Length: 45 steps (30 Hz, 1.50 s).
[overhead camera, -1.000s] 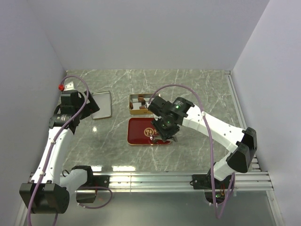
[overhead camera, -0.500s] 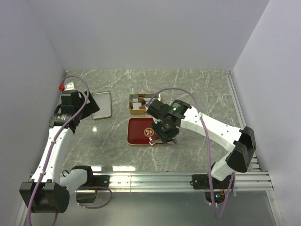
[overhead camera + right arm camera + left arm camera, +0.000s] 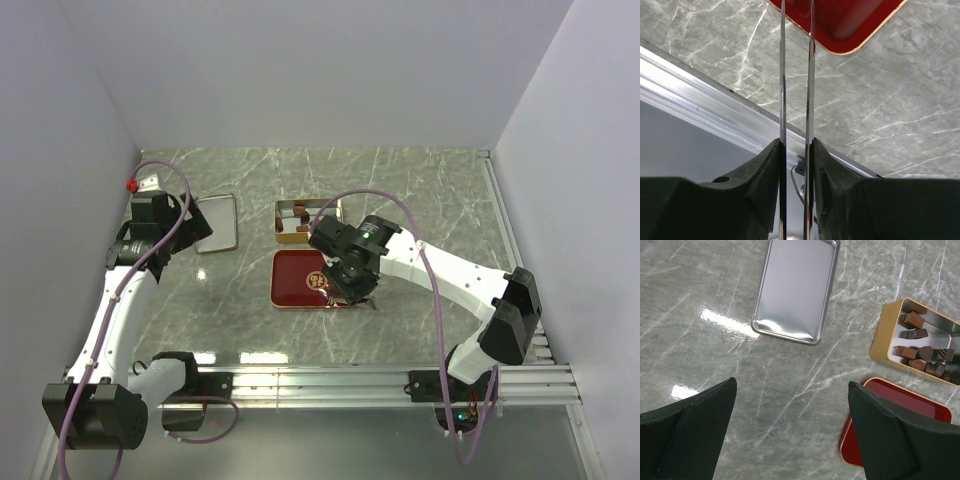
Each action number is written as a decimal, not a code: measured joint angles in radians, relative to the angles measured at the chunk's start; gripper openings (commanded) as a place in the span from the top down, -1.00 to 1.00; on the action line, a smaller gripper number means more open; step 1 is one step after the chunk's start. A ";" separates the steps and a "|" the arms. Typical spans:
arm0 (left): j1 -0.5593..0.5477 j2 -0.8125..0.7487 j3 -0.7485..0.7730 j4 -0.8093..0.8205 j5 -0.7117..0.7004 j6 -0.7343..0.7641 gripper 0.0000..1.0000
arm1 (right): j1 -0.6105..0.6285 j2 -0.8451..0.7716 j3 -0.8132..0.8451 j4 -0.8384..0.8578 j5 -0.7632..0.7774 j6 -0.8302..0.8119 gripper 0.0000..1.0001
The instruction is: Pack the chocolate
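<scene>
Chocolate pieces [image 3: 920, 352], dark brown, lie inside the gold tin [image 3: 879, 337], which stands just beside the red tray [image 3: 900, 405]. The right gripper [image 3: 796, 150] presses its two fingers on the metal tongs [image 3: 810, 75]; the two blades run close and parallel and reach over the tray's corner. The left gripper [image 3: 792, 427] hangs with its jaws wide apart and holds nothing. A silver lid [image 3: 795, 290] lies apart from the tin on the marble table [image 3: 715, 365].

No words, numbers or brand names can be read. The red tray [image 3: 292, 285] bears a small gold mark, too tiny to make out.
</scene>
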 measured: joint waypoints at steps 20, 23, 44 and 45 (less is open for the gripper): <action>0.000 0.000 0.006 0.001 0.000 0.000 -0.99 | -0.063 0.062 0.283 -0.063 0.057 0.014 0.39; 0.000 0.000 0.006 0.000 0.000 0.000 -0.99 | -0.130 0.062 0.288 -0.064 0.056 0.010 0.39; 0.001 -0.014 0.006 0.000 0.001 -0.022 -0.99 | -0.349 0.319 0.700 -0.060 0.035 -0.041 0.38; 0.001 -0.018 0.006 0.000 0.001 -0.022 -0.99 | -0.351 0.319 0.697 -0.060 0.034 -0.041 0.37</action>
